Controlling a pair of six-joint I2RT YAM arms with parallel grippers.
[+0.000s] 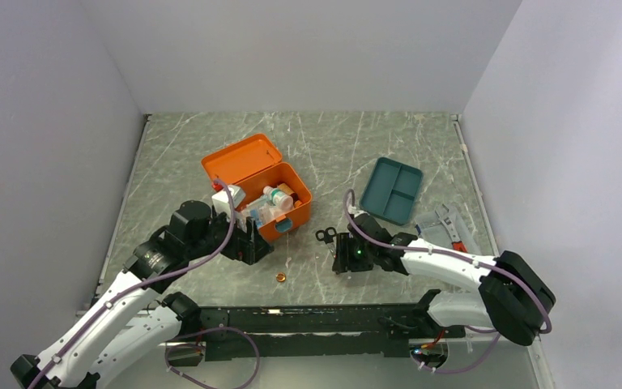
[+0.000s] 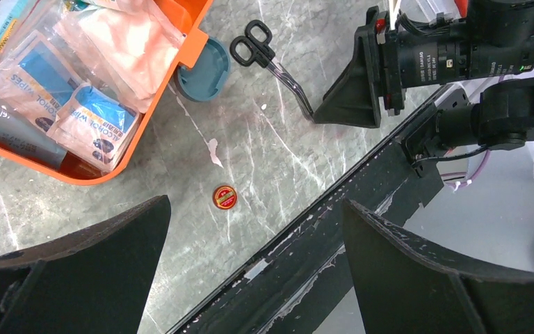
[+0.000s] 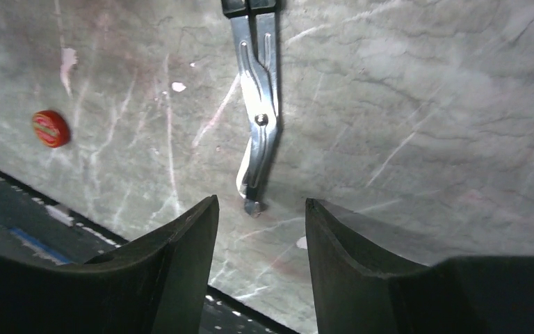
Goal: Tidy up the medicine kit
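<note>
Right fingers (image 3: 170,271) apart, seemingly off scissors (image 3: 261,118)

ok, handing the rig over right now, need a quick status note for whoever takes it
Left gripper: open, empty, by the medicine kit front.
Right gripper: open, holding nothing; scissors lie on the table, tip at its fingertips.
Kit: lid open, wipe packets and bottles inside. Teal tray sits to its right.
Left: scissors, small red disc and packaged items near the right edge are outside the kit.
</note>
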